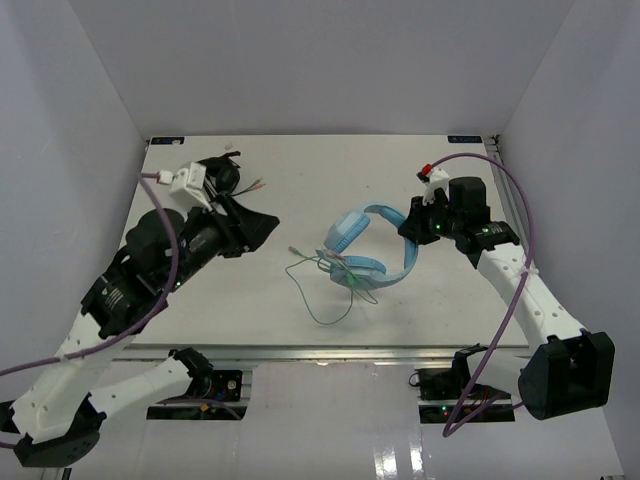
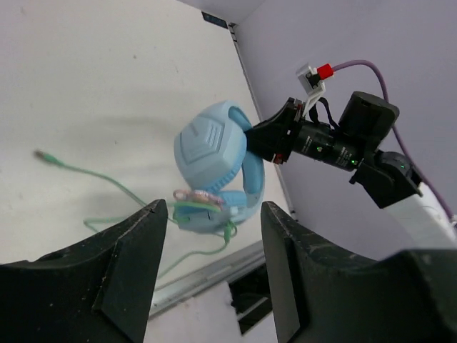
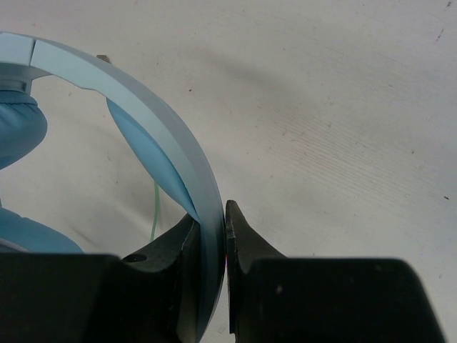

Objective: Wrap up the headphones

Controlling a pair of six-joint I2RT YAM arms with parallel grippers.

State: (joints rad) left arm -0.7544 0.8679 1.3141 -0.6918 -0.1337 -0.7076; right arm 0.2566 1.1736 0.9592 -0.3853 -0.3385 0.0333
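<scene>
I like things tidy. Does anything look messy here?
Yes. The cable sprawls in loose loops over the table beside the headphones, not wound up. The headphones stand tipped on edge, because the right gripper pinches their headband.

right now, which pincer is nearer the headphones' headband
Right. The right pincer is shut on the headband; the left pincer is open, apart from the headphones, over on the left arm's side.

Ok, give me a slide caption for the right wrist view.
The right fingers pinch the headphones by the headband, white table behind.
</scene>
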